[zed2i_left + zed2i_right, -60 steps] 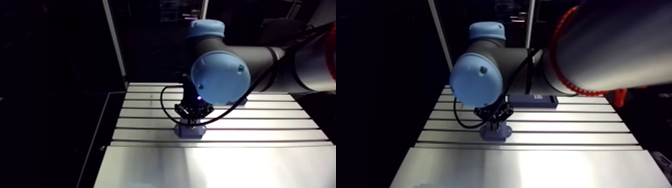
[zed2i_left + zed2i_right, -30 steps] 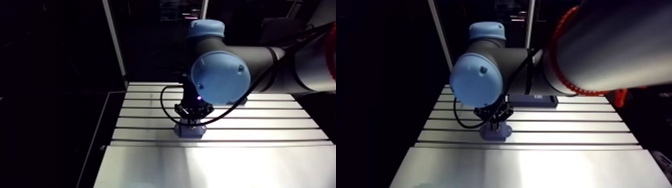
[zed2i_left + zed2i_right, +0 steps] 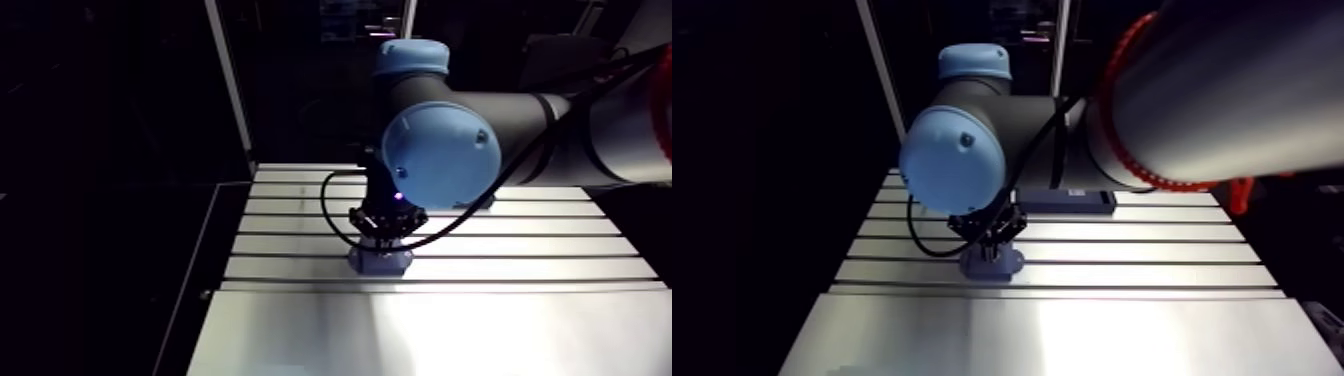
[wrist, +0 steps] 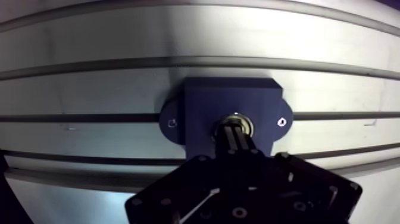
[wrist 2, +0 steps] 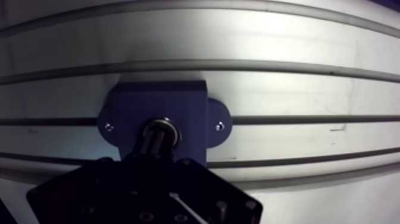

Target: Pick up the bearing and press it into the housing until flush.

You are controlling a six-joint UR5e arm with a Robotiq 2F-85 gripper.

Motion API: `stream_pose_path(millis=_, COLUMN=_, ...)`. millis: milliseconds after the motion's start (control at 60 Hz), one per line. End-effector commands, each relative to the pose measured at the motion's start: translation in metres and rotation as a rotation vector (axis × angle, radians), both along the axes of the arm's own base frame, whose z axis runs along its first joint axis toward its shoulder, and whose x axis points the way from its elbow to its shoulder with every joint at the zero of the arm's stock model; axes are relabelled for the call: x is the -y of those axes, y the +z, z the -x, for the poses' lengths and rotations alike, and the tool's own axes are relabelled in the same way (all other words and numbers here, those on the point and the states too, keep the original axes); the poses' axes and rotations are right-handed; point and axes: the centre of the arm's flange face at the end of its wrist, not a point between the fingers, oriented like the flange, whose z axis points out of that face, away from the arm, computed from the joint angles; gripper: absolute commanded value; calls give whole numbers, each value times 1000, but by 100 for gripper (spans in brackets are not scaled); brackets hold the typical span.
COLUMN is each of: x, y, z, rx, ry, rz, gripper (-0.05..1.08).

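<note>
In the wrist view the dark blue housing (image 4: 199, 104) lies on the slotted table (image 4: 89, 59), with a mounting ear and a screw on each side. The metal ring of the bearing (image 4: 239, 120) sits in the housing's centre bore. My gripper (image 4: 234, 133) comes straight down onto it, its two fingers (image 5: 152, 143) closed together with their tips resting on the bearing. How deep the bearing sits cannot be read. In the arm view the gripper (image 3: 383, 240) stands directly over the housing (image 3: 380, 263), near the table's front slots.
A flat dark block (image 3: 1072, 203) lies at the back of the table behind the arm. A pale upright post (image 3: 228, 90) rises at the back left corner. The smooth front plate (image 3: 420, 330) of the table lies before the housing.
</note>
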Motion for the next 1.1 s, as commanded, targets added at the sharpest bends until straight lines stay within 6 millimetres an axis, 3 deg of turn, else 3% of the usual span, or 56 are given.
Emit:
stream_pose_path(millis=17, x=0, y=-1, z=0, rx=2, ry=1, rz=0, gripper=107)
stream_pose_path(millis=367, x=-1, y=0, z=1, rx=-1, ry=5, rz=-1, gripper=107)
stream_pose_path(millis=983, x=2, y=33, z=0, rx=-41, ry=9, rz=0, gripper=104)
stream_pose_path(millis=1017, x=3, y=33, z=-1, rx=-34, ry=12, rz=0, gripper=100)
stream_pose_path(millis=1033, x=3, y=34, z=-1, rx=-27, ry=12, rz=0, gripper=89)
stream_pose_path(millis=1050, x=3, y=34, z=-1, rx=-27, ry=12, rz=0, gripper=89)
stream_pose_path(millis=1067, x=3, y=35, z=-1, rx=-14, ry=12, rz=-1, gripper=66)
stream_pose_path(millis=1083, x=3, y=35, z=-1, rx=-14, ry=12, rz=-1, gripper=66)
stream_pose_path(millis=1100, x=2, y=35, z=-1, rx=4, ry=13, rz=-6, gripper=39)
